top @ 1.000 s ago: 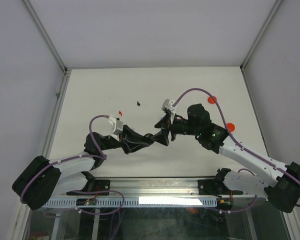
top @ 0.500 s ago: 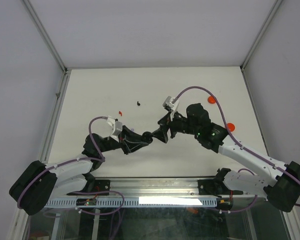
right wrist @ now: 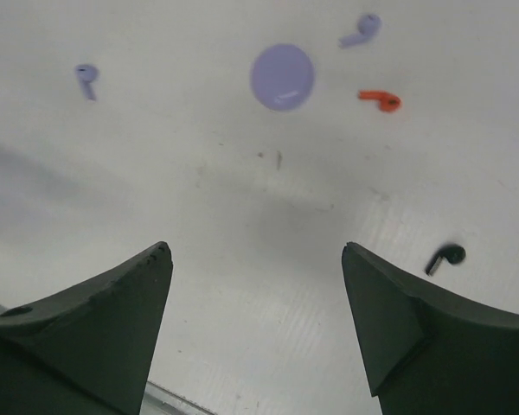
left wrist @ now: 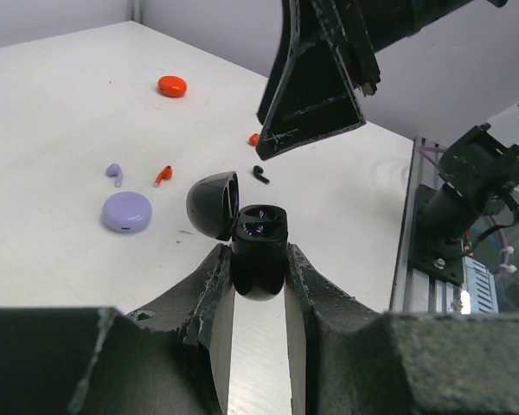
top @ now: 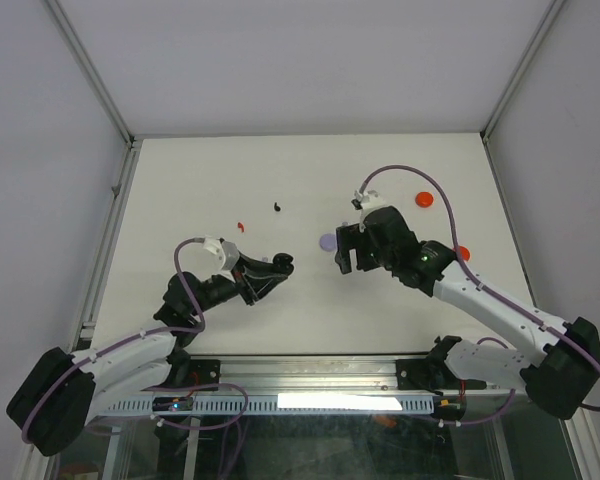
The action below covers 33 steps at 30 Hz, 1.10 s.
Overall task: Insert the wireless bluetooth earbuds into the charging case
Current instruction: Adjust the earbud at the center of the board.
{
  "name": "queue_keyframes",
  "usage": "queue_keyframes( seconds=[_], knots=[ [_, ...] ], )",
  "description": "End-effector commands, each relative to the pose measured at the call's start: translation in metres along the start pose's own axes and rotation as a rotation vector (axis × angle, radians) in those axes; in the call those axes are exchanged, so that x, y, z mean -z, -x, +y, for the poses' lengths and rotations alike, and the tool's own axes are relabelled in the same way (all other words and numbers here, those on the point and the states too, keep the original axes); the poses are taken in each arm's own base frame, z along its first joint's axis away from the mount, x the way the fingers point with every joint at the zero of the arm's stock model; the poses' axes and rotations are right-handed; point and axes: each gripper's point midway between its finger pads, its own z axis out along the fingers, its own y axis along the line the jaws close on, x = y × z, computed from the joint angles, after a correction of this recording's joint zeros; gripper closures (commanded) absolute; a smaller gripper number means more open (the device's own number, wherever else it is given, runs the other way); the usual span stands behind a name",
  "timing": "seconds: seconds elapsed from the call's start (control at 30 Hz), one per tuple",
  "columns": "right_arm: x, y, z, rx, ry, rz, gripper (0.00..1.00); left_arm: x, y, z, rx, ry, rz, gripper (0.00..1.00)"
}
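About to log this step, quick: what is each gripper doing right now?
Left gripper: shut on the open black charging case.
Right gripper: open, holding nothing.

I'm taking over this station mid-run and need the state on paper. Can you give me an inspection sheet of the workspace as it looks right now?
Surface: white table, a few faint scuffs.
Job's things: open black charging case clamped in the left hand, lid up; black, orange and lavender earbuds loose on the table.
Clutter: closed lavender case; two orange round cases far right.
Hands: left hand shut on the case; right hand open, empty, above the table.
Cables: purple cable looped over the right arm, another on the left arm.
Surroundings: pale enclosure walls, metal rail at the near edge.
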Motion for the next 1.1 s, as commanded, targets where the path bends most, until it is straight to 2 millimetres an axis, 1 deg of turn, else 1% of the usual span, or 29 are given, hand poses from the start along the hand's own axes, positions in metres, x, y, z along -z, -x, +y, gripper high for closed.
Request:
queue_keyframes(
  seconds=[0.0, 0.1, 0.23, 0.33, 0.43, 0.63, 0.73, 0.87, 1.07],
  knots=[
    [0.0, -0.022, -0.054, -0.158, -0.246, 0.059, 0.17, 0.004, 0.002, 0.022, -0.064, 0.125, 0.015, 1.0],
    [-0.003, -0.037, -0.078, -0.228, -0.32, 0.095, 0.17, 0.01, 0.005, 0.031, -0.087, 0.186, 0.005, 1.0],
    [-0.007, -0.048, -0.106, -0.321, -0.368, 0.119, 0.17, 0.017, 0.008, 0.034, -0.115, 0.215, -0.027, 1.0],
    [-0.013, -0.057, -0.12, -0.36, -0.398, 0.154, 0.18, 0.02, 0.008, 0.039, -0.131, 0.241, -0.034, 1.0],
    [-0.019, -0.067, -0.133, -0.378, -0.435, 0.196, 0.21, 0.021, 0.008, 0.037, -0.14, 0.234, -0.034, 1.0],
    [-0.032, -0.086, -0.144, -0.406, -0.446, 0.257, 0.27, 0.022, 0.009, 0.038, -0.147, 0.242, -0.038, 1.0],
    [-0.036, -0.092, -0.149, -0.409, -0.459, 0.277, 0.33, 0.021, 0.007, 0.039, -0.144, 0.243, -0.03, 1.0],
    [-0.044, -0.096, -0.15, -0.411, -0.446, 0.297, 0.42, 0.019, 0.003, 0.039, -0.143, 0.233, -0.015, 1.0],
    [-0.054, -0.1, -0.15, -0.41, -0.445, 0.334, 0.5, 0.019, 0.003, 0.037, -0.144, 0.221, -0.012, 1.0]
  ],
)
